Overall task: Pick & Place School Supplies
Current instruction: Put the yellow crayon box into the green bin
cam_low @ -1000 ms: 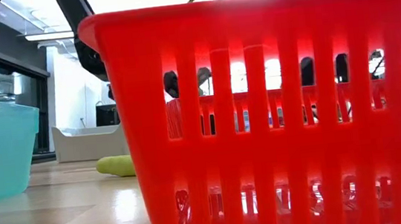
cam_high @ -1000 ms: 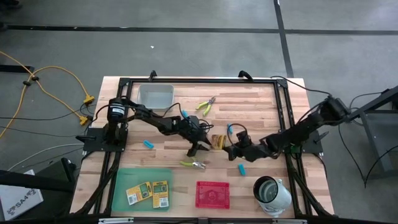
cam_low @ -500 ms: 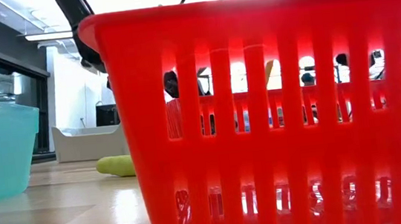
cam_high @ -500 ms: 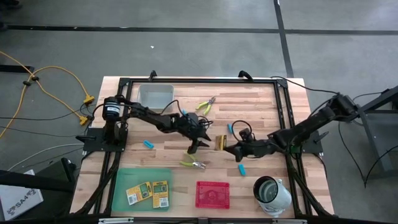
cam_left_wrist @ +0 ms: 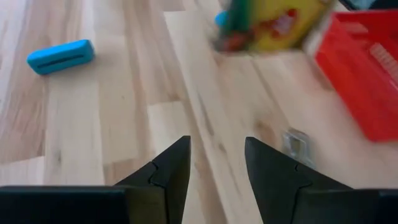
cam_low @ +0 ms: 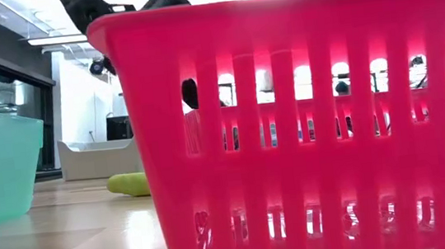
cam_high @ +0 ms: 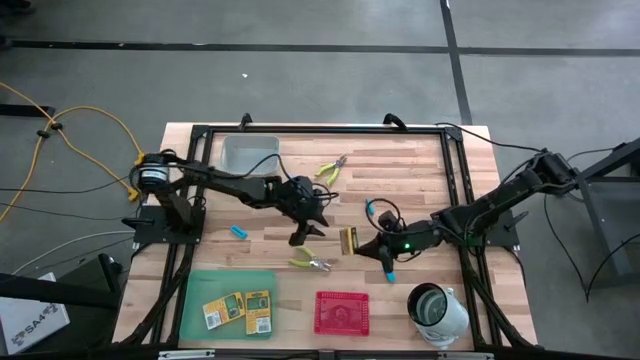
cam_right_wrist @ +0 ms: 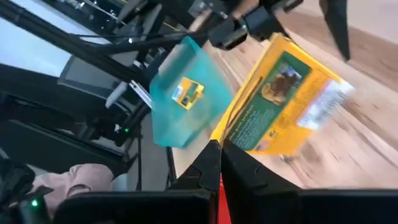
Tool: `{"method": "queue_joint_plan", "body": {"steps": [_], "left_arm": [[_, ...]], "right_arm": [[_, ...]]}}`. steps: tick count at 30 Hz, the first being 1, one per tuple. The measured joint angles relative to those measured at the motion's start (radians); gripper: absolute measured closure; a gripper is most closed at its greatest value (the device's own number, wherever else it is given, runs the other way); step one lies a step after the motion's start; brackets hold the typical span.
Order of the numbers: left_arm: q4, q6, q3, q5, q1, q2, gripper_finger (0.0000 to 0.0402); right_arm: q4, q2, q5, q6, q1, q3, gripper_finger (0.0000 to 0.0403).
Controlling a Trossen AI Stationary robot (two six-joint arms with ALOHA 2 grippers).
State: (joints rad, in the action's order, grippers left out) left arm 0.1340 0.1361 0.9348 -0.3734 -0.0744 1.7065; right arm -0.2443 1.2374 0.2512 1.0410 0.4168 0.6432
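My right gripper (cam_high: 363, 243) is shut on a yellow-orange crayon box (cam_high: 349, 239) at mid-table; the right wrist view shows the box (cam_right_wrist: 286, 102) just past my fingers. My left gripper (cam_high: 305, 227) hangs open to the box's left and touches nothing (cam_left_wrist: 217, 149). More crayon boxes (cam_high: 240, 309) lie flat in the green tray (cam_high: 196, 283). Light-blue pieces lie on the wood (cam_high: 240, 232), (cam_high: 370, 208), (cam_high: 388, 270). One yellow-green-handled tool (cam_high: 312, 264) lies below the left gripper, another (cam_high: 332, 168) toward the far edge. My right gripper pinches the crayon box by one edge (cam_right_wrist: 233, 134) between its two fingers, coming nearly level from the table's right. The box stands out beyond the fingertips toward the left, turned on edge as seen from above. Its lower edge is clear of the table.
The red tray (cam_high: 341, 296) stands at the near edge and fills the low view (cam_low: 290, 134). The white-and-metal cup (cam_high: 437, 308) is near the right corner, the clear tray (cam_high: 250, 152) at the far left. Bare wood lies between the grippers and the trays.
My left gripper has drawn back toward the table's left, away from the crayon box. The box has stayed at my right gripper's tips and shifted a little toward the near edge, while the right arm has risen higher over the table.
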Motion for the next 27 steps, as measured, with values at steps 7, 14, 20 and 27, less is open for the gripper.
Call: {"method": "queue_joint_plan", "body": {"steps": [7, 14, 20, 27], "left_arm": [[-0.236, 0.065, -0.001, 0.002, 0.025, -0.149, 0.0260], [-0.414, 0.000, -0.001, -0.011, 0.076, -0.250, 0.0286], [-0.517, -0.039, -0.002, -0.005, 0.154, -0.336, 0.0299], [-0.522, -0.080, -0.002, 0.096, 0.234, -0.382, 0.0299]], "right_arm": [[0.011, 0.058, -0.028, -0.099, -0.002, 0.098, 0.0400], [0.010, 0.178, -0.110, -0.148, -0.020, 0.202, 0.0400], [0.009, 0.299, -0.195, -0.215, -0.027, 0.313, 0.0400], [0.058, 0.389, -0.251, -0.287, -0.024, 0.421, 0.0400]]}}
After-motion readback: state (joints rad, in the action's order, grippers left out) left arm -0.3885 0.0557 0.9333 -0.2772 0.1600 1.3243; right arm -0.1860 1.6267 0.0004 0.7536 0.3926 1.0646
